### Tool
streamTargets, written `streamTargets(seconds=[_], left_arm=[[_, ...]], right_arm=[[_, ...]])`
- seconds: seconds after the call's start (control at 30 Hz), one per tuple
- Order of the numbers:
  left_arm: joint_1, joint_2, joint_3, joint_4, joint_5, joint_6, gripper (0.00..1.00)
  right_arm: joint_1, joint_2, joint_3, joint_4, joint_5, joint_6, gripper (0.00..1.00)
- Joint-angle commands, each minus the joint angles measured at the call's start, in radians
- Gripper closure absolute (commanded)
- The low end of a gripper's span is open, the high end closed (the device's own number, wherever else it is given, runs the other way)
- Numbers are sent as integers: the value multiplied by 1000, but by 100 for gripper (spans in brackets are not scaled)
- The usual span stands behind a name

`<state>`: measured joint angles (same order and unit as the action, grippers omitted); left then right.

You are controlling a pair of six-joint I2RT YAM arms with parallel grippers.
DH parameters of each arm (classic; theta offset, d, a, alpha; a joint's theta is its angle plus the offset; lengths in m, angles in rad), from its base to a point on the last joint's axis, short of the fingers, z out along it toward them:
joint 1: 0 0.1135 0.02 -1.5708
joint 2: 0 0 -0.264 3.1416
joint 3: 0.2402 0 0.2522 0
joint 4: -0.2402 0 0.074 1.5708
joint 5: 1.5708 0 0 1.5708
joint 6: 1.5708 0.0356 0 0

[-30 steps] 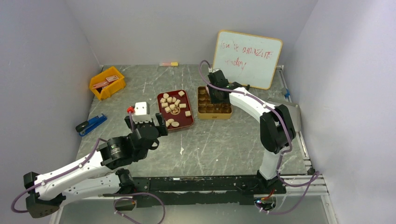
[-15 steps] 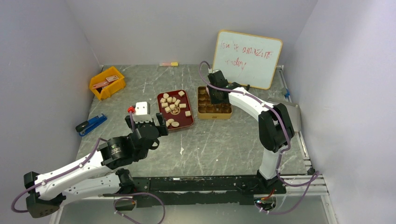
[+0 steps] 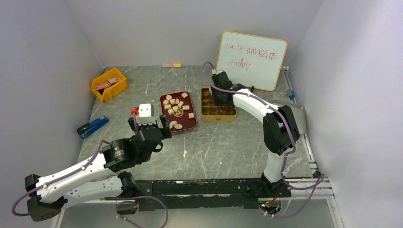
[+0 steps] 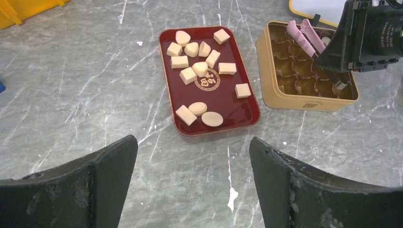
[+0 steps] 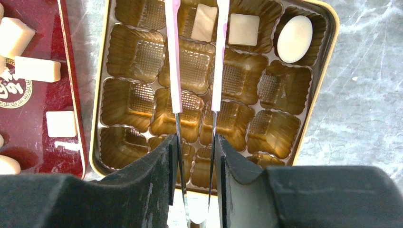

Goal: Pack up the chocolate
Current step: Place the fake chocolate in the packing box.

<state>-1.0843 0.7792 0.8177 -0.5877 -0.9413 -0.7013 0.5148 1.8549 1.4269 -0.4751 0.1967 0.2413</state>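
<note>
Several pale tan chocolate pieces [image 4: 199,69] lie in the dark red tray [image 4: 228,102], which also shows from above [image 3: 187,124]. Three more pieces [image 5: 244,29] sit in far cells of the gold tin [image 5: 328,57]. My right gripper [image 5: 196,140] hovers over the tin [image 3: 218,114] and is shut on pink tongs [image 5: 175,57]. The tong arms stand apart on either side of a square piece [image 5: 204,23] lying in its cell. My left gripper [image 4: 192,142] hangs wide open over bare table just in front of the tray, with nothing between its fingers.
A yellow bin [image 3: 109,84] stands at the back left and a whiteboard [image 3: 252,59] leans on the back wall behind the tin. A blue tool [image 3: 92,126] lies at the left edge. The small white block left of the tray is part of my left gripper.
From above, both arms stay almost where they were; the right gripper has edged very slightly over the tin. The tray and tin have not moved.
</note>
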Motion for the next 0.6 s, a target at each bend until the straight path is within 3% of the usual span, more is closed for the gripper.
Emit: streamTargets(seconds=[0.0,0.33,0.57], left_arm=[[-5,6,18,17,-4,-13,9],[-5,15,17,24,-1,-21,9],[-5,21,17,22,-1,-30,9]], right_arm=[[-6,-37,6,39,7,-11,65],[-5,-86,13,37,-22,-22,73],[46,-123,19,16,-6,-35,73]])
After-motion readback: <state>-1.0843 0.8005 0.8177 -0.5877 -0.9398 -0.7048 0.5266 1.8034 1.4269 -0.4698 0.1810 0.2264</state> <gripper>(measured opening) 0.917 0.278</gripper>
